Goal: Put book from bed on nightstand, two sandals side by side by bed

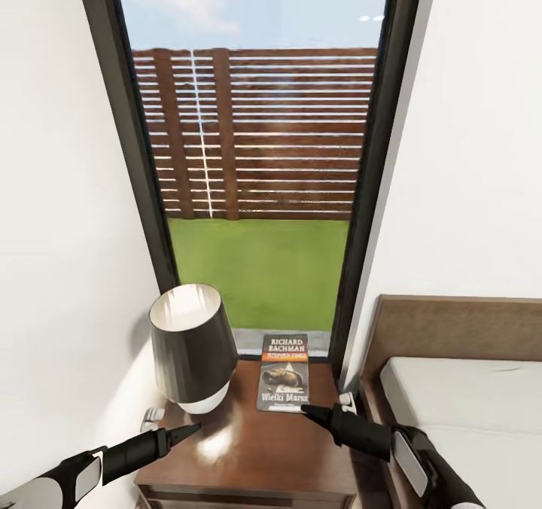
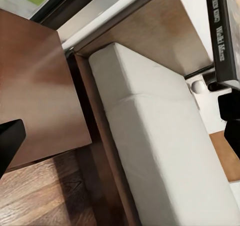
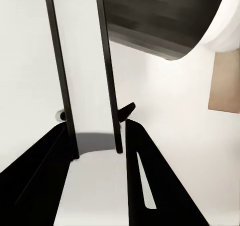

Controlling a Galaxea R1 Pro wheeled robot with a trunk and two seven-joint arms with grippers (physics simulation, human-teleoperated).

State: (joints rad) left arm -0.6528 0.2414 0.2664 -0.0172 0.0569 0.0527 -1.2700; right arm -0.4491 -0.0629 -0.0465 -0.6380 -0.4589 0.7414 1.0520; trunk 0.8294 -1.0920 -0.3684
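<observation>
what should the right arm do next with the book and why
Probably lower the book a touch and open the fingers. The right gripper holds it by its near edge over the nightstand, beside the lamp; it doesn't rest on the wood yet.

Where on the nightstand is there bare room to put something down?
The front half of the nightstand is bare, between the left pincer and right pincer. The back is crowded: lamp at back left, book held above back right.
</observation>
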